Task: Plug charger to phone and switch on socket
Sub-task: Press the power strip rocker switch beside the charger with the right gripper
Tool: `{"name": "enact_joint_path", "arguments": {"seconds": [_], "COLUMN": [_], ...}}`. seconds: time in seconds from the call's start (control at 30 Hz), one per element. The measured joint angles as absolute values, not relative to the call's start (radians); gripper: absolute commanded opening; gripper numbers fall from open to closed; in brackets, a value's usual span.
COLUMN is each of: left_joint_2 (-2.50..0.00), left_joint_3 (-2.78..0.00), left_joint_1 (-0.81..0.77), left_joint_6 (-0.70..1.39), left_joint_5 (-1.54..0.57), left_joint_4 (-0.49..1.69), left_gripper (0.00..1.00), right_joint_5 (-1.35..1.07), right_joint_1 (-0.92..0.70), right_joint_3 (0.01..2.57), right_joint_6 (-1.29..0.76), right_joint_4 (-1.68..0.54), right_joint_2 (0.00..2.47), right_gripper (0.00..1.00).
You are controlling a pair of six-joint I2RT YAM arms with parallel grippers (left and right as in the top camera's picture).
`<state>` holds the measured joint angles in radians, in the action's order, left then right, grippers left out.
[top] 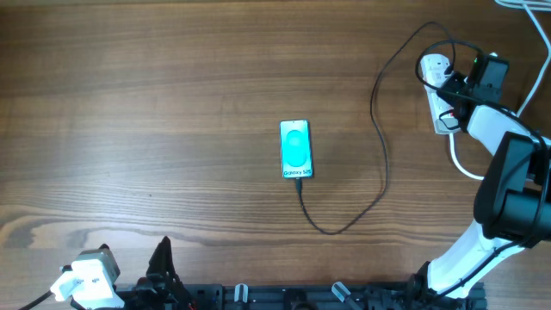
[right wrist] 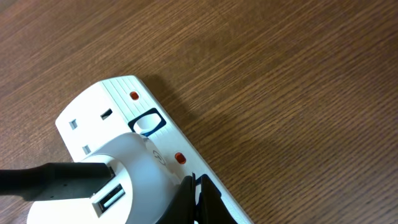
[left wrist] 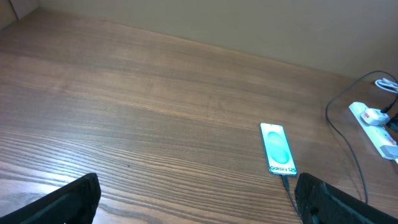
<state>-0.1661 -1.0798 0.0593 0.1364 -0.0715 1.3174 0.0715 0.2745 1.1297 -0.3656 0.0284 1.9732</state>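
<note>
The phone (top: 295, 150) lies mid-table with its cyan-green screen lit; it also shows in the left wrist view (left wrist: 278, 149). The black charger cable (top: 380, 129) is plugged into the phone's near end and runs in a loop to the white adapter (right wrist: 118, 180) seated in the socket (top: 441, 95) at the far right. In the right wrist view the socket (right wrist: 124, 102) shows red indicators and a dark rocker switch (right wrist: 147, 122). My right gripper (right wrist: 198, 200) is shut, its tips pressed down on the socket beside the adapter. My left gripper (left wrist: 199, 202) is open and empty at the near left.
The socket's thick white lead (top: 465, 164) curls off toward the right arm, and more white lead (top: 529, 17) runs off the far right corner. The table's front edge carries a dark rail (top: 284, 297).
</note>
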Motion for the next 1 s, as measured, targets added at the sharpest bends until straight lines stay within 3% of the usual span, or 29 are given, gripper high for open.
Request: {"name": "enact_joint_path", "arguments": {"seconds": [1.0], "left_joint_2": [-0.166], "left_joint_3": [-1.080], "left_joint_1": [0.059], "left_joint_6": [0.136], "left_joint_5": [-0.071], "left_joint_4": [1.317], "left_gripper": [1.00], "right_joint_5": [0.039], "right_joint_1": [0.257], "right_joint_3": [1.178], "right_joint_6": [-0.379], "right_joint_4": [-0.107], "right_joint_2": [1.990], "right_gripper": [0.04]}}
